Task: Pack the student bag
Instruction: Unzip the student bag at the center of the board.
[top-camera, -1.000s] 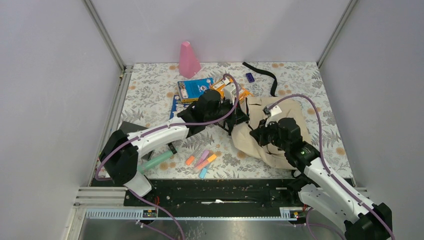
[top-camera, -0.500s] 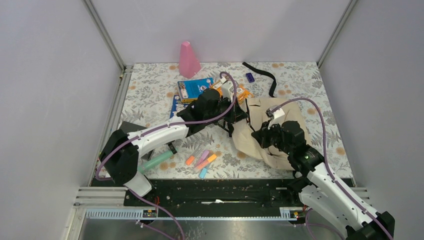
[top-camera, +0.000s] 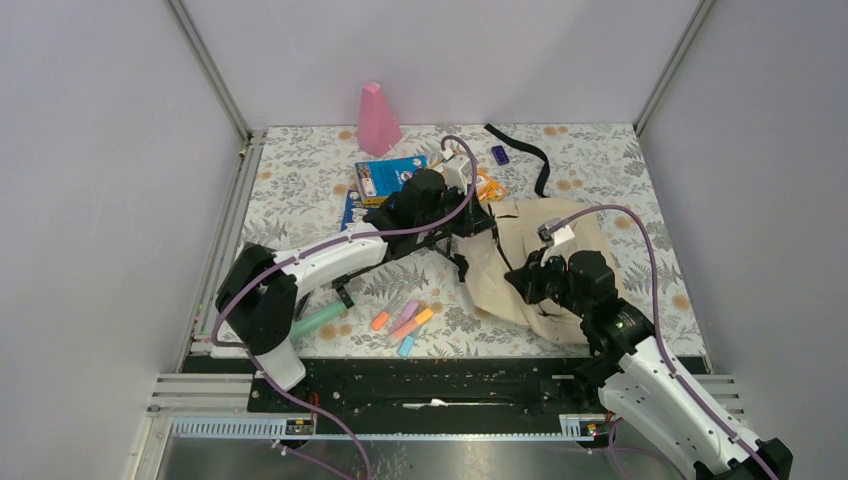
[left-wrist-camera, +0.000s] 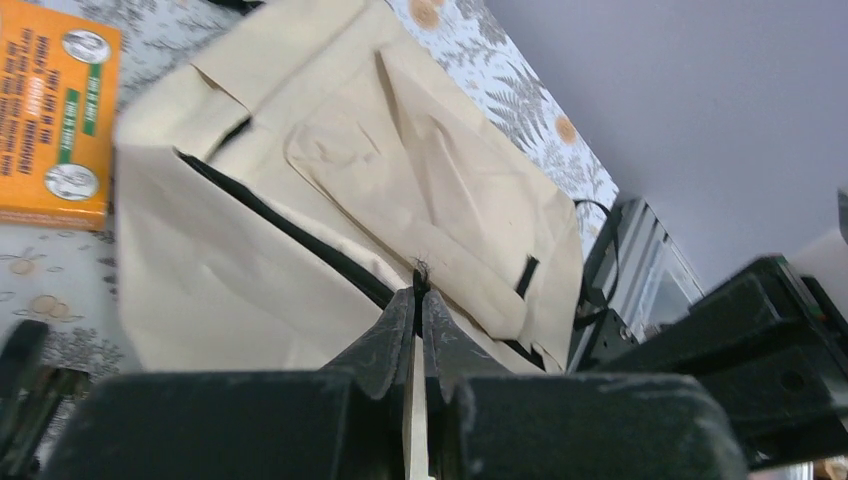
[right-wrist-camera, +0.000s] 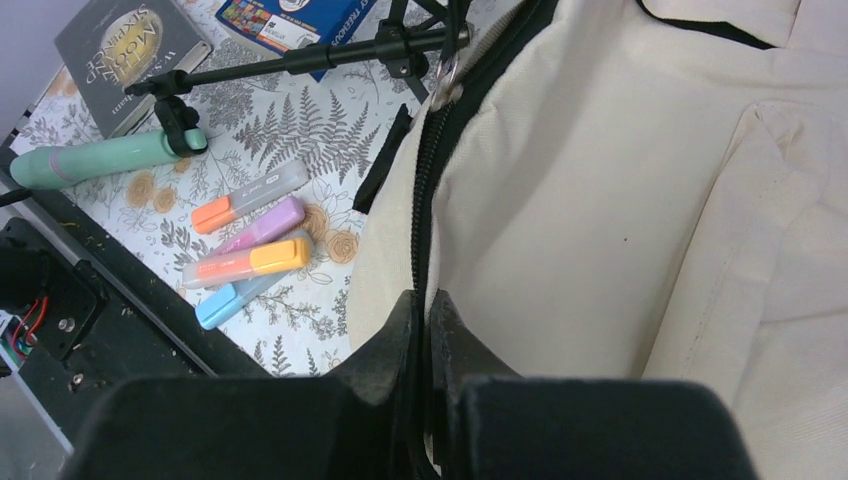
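Near the right edge of the table the student bag lies slumped. If the arms pull apart too hard, the soft fabric could slip free or the bag could sweep the highlighters. The left gripper is clamped tight on its zipper edge. The right gripper likewise pinches the black trim.
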